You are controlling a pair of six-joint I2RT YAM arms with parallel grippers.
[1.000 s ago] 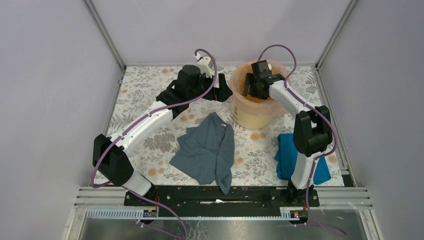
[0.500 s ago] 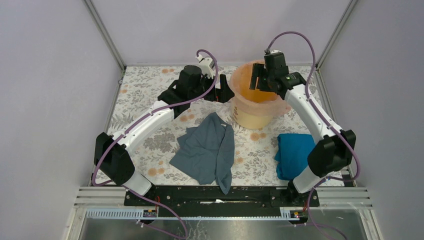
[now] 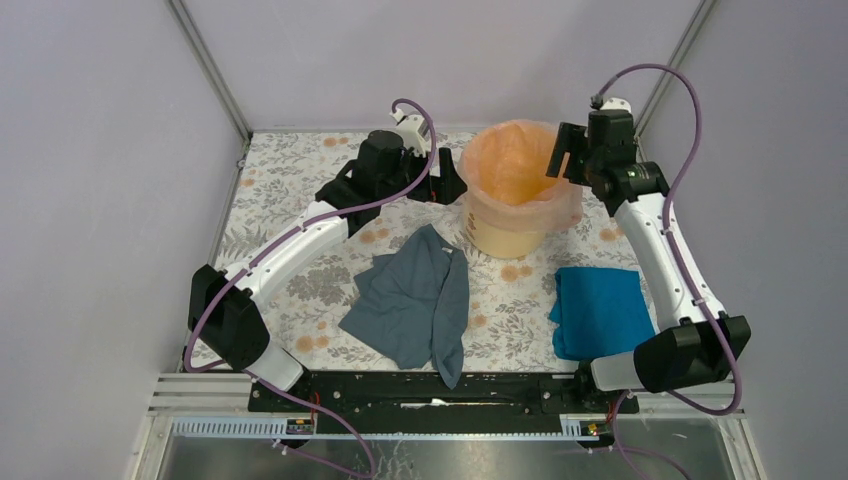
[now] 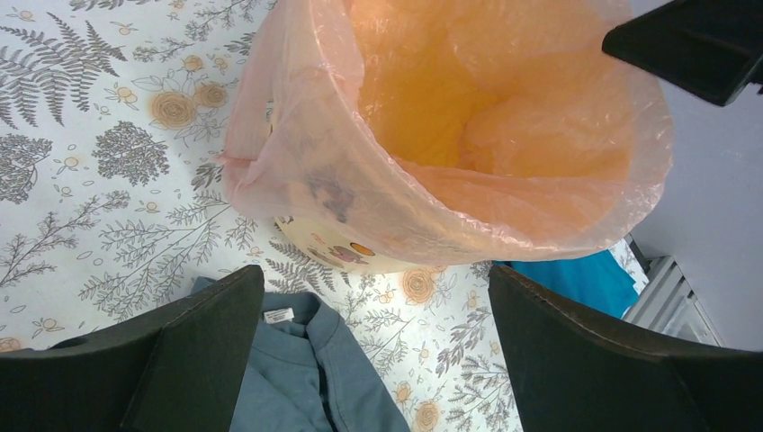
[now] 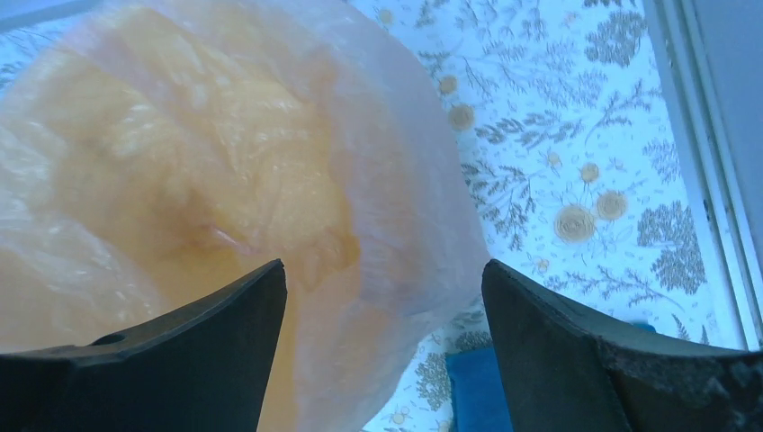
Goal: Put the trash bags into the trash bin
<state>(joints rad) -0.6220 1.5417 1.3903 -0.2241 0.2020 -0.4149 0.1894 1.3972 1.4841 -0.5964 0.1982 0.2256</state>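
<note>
The round yellow-orange bin (image 3: 508, 236) stands at the back middle of the table, cream sides showing low down (image 4: 335, 252). The thin pink-peach trash bag (image 3: 512, 165) lines it, its edge folded out over the rim all round (image 4: 297, 153) (image 5: 423, 171). My left gripper (image 3: 447, 186) is open and empty, just left of the bin, apart from the bag (image 4: 373, 351). My right gripper (image 3: 566, 160) is open and empty, above the bin's right rim (image 5: 382, 351).
A grey-blue cloth (image 3: 415, 300) lies crumpled in front of the bin, also in the left wrist view (image 4: 306, 387). A bright blue cloth (image 3: 600, 310) lies folded at the front right. Metal frame rails run along the table's sides and back.
My right gripper has come up out of the bin and moved right to its right rim, with its arm swung outward. The bag stays in the bin. The left arm has not moved.
</note>
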